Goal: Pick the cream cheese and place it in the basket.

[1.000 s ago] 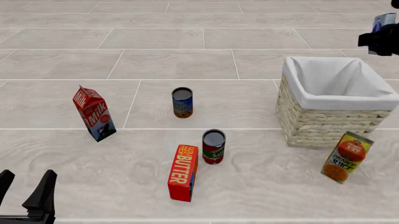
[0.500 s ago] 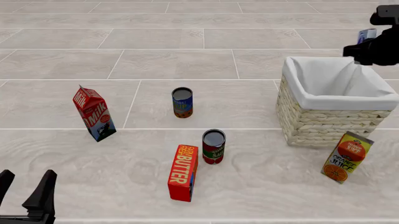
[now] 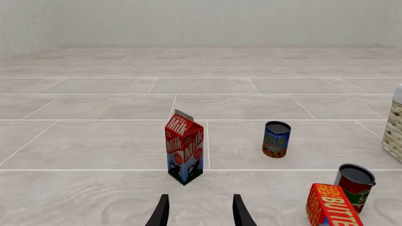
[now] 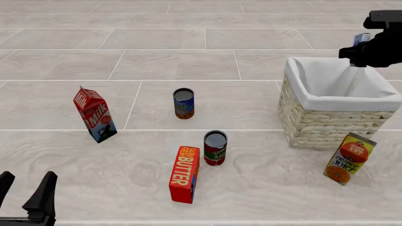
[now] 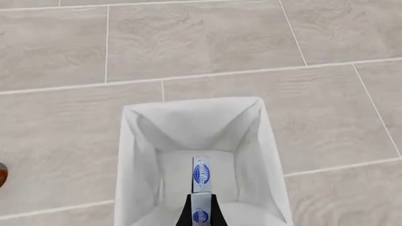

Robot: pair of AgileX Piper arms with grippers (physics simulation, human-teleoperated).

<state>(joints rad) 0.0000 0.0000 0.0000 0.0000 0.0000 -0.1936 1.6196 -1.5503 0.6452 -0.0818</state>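
Note:
The cream cheese (image 5: 201,174), a narrow pale blue-and-white box, is pinched between the fingers of my right gripper (image 5: 200,203), which is shut on it. In the right wrist view it hangs above the inside of the basket (image 5: 141,141), over the white liner. The front view shows only a sliver of the cream cheese (image 4: 360,38) behind the dark right gripper (image 4: 363,51), above the far right rim of the basket (image 4: 320,125). My left gripper (image 4: 24,197) rests open and empty at the near left edge, its fingers (image 3: 161,213) apart in the left wrist view.
A milk carton (image 4: 95,114) stands at the left. A soup can (image 4: 183,103) and a red can (image 4: 215,148) stand mid-table. The red-orange butter box (image 4: 184,174) is in front of them. An orange juice carton (image 4: 349,158) leans just in front of the basket.
My right gripper has moved left and slightly down with the cream cheese, from beyond the basket's far right corner to over its rim. The left arm has not moved.

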